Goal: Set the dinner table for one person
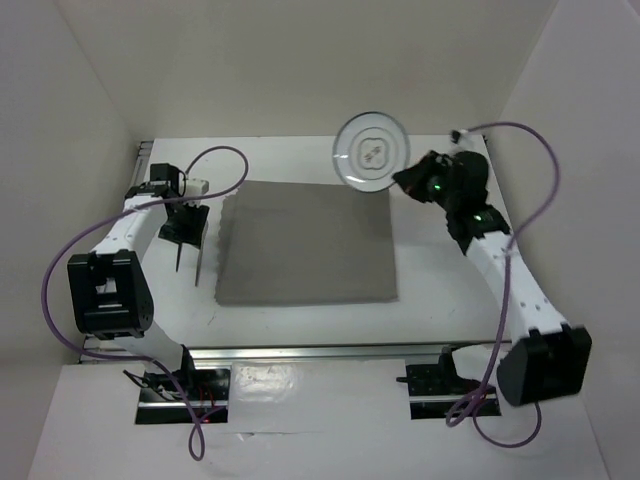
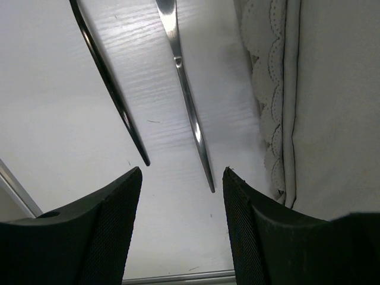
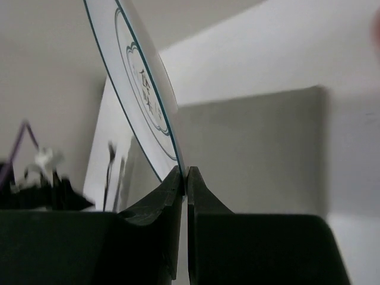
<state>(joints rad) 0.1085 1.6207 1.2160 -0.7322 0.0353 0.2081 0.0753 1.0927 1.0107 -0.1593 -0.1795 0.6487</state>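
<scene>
Dinner table (image 1: 290, 160) bears placemat (image 1: 305, 245); right hand (image 3: 184, 174) pinches plate (image 1: 371, 150) rim.

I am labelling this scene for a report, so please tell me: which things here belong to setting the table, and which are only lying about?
Belong to the job: plate, held by its rim in the right hand; grey placemat; dark cutlery piece and silver cutlery piece below the open left hand; dinner table.
Only lying about: purple cables; metal rail.

Two utensils (image 2: 189, 113) cropped at top, plate (image 3: 142, 89) cut off above
</scene>
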